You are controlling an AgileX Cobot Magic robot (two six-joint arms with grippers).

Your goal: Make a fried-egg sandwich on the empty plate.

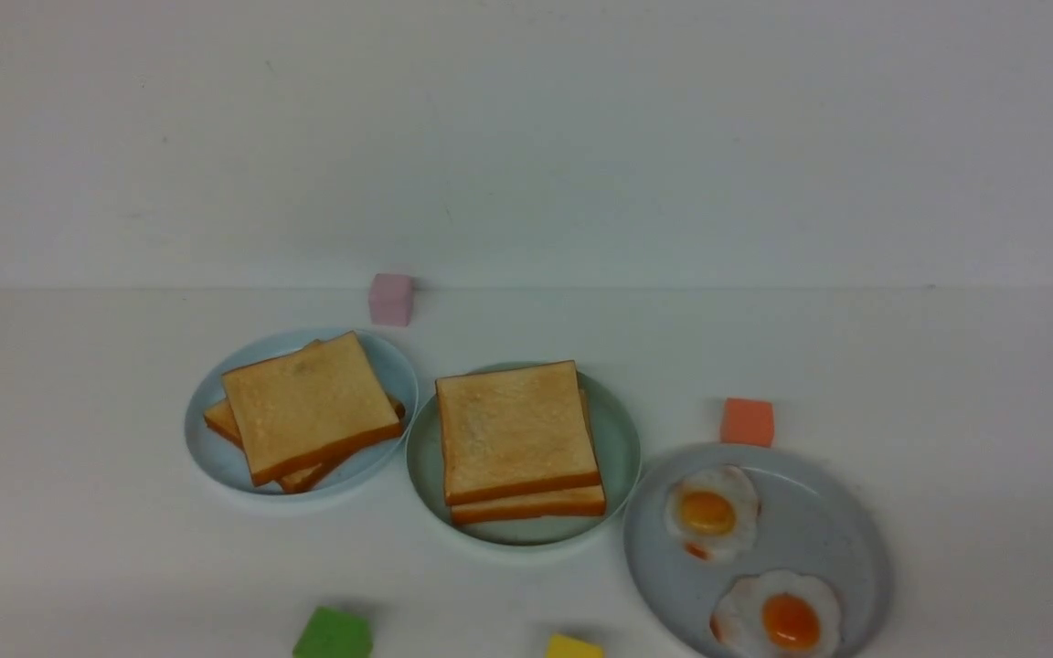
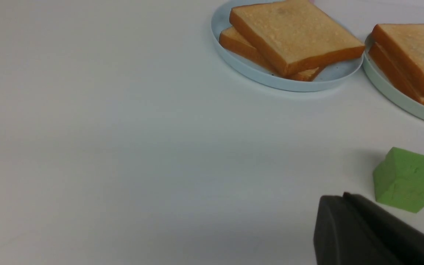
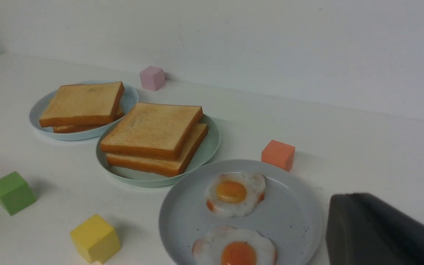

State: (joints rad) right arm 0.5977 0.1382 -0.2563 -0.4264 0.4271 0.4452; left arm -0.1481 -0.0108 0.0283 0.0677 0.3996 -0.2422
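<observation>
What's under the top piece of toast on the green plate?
Under the top toast slice on the mint-green plate lies a second slice. Any egg between them is covered, so it cannot be seen.

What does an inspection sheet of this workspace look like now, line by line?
Surface: white table, no spills seen.
Job's things: two toast slices stacked on the mint-green plate; whether an egg lies between them cannot be told. Two fried eggs, one and another, lie on the grey-blue plate. Spare toast is fanned on the pale-blue plate.
Clutter: pink cube, orange cube, green cube, yellow cube.
Grippers: only a dark part of the left gripper and of the right gripper shows; both are nearly shut.
Cables: nothing seen.
Surroundings: plain white wall.
</observation>
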